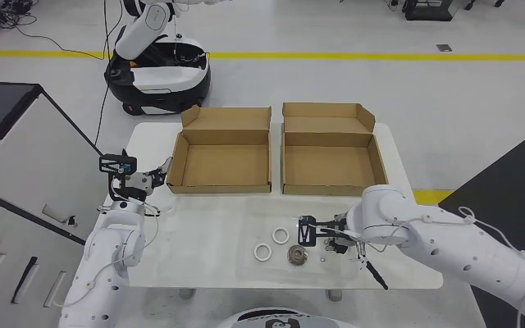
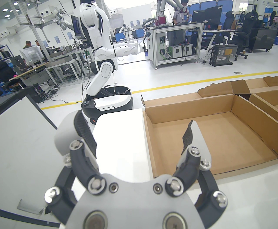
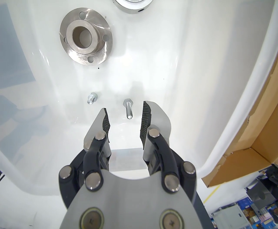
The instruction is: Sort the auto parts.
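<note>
A metal flange [image 3: 86, 39] [image 1: 297, 255] with bolt holes lies in a shallow white tray on the table near the front edge. Two white rings [image 1: 263, 252] [image 1: 280, 236] lie beside it; an edge of one ring [image 3: 130, 5] shows in the right wrist view. A long bolt [image 3: 128, 108] lies just beyond my right gripper [image 3: 125, 112] [image 1: 321, 238], roughly in line with the gap between its open fingers. A short bolt [image 3: 92, 98] lies beside it. My left gripper [image 2: 139, 134] [image 1: 156, 176] hangs open and empty at the table's left edge, beside the left cardboard box [image 2: 217, 138] [image 1: 221, 160].
Two open, empty cardboard boxes stand side by side at the back of the table; the right one [image 1: 332, 156] is behind my right arm. Another robot [image 1: 160, 66] stands on the floor beyond the table. A grey panel [image 1: 33, 148] is at the left.
</note>
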### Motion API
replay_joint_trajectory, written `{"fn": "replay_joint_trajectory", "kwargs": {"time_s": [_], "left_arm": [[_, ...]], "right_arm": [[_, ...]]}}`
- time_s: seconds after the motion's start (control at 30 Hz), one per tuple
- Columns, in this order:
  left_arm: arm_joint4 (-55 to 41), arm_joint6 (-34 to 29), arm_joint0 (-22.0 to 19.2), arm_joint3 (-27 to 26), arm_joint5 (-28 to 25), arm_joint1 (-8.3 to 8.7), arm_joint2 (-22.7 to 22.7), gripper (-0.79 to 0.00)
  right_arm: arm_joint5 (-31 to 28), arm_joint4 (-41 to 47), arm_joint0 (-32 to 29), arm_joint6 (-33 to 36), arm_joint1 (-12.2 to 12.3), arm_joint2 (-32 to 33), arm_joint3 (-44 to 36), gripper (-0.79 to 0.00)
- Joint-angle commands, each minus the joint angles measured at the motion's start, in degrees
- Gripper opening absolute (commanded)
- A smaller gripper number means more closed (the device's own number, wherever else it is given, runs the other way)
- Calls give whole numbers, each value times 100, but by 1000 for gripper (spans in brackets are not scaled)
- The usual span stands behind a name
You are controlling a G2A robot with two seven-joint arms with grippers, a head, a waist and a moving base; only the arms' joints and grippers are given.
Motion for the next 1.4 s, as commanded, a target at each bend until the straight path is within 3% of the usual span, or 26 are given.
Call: {"fn": "replay_joint_trajectory", "kwargs": {"time_s": [0.0, 0.7, 0.97, 1.07, 1.37], "left_arm": [[0, 0, 0, 0, 0, 0, 0, 0], [0, 0, 0, 0, 0, 0, 0, 0], [0, 0, 0, 0, 0, 0, 0, 0], [0, 0, 0, 0, 0, 0, 0, 0], [0, 0, 0, 0, 0, 0, 0, 0]], "right_arm": [[1, -55, -12, -29, -7, 18, 26, -409], [-12, -151, -188, -79, -87, 148, 201, -474], [-78, -160, -272, -39, -96, 193, 238, -619], [-72, -144, -303, -60, -97, 226, 241, -785], [-68, 5, -244, 7, -104, 425, 132, -785]]}}
